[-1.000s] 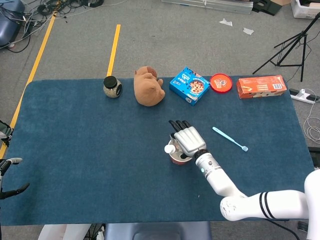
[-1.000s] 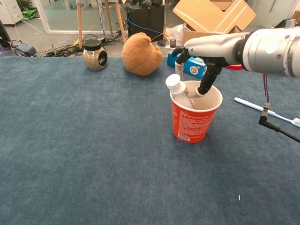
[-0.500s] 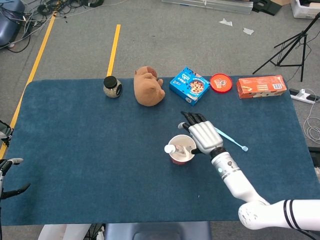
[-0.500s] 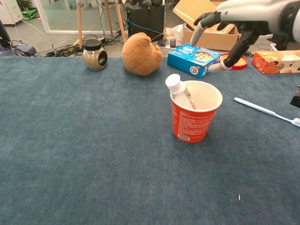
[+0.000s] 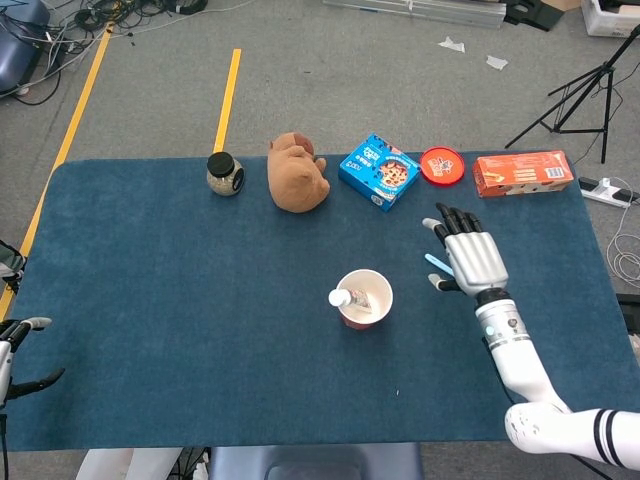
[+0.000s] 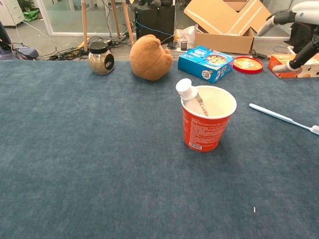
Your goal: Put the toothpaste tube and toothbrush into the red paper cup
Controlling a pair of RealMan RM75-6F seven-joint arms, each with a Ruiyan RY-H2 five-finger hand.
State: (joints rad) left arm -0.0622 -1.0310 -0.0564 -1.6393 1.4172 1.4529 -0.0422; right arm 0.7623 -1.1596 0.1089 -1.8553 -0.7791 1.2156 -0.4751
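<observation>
The red paper cup [image 5: 372, 305] [image 6: 206, 128] stands upright near the middle of the table. The toothpaste tube [image 5: 343, 297] [image 6: 187, 93] leans inside it, white cap up over the left rim. The light blue toothbrush [image 5: 435, 263] [image 6: 280, 116] lies flat on the cloth to the cup's right. My right hand [image 5: 471, 259] [image 6: 297, 35] hovers above the toothbrush with fingers spread, holding nothing, and hides most of the brush in the head view. My left hand [image 5: 22, 352] shows only at the far left edge, off the table, fingers apart and empty.
Along the far edge stand a jar [image 5: 225, 173], a brown plush toy [image 5: 298, 172], a blue box [image 5: 379, 171], a red lid [image 5: 442, 165] and an orange box [image 5: 523, 172]. A tripod [image 5: 585, 90] stands on the floor beyond the right corner.
My right hand has left the cup, lifted and moved right to above the toothbrush. The toothpaste tube stays in the cup. The left hand has not moved.
</observation>
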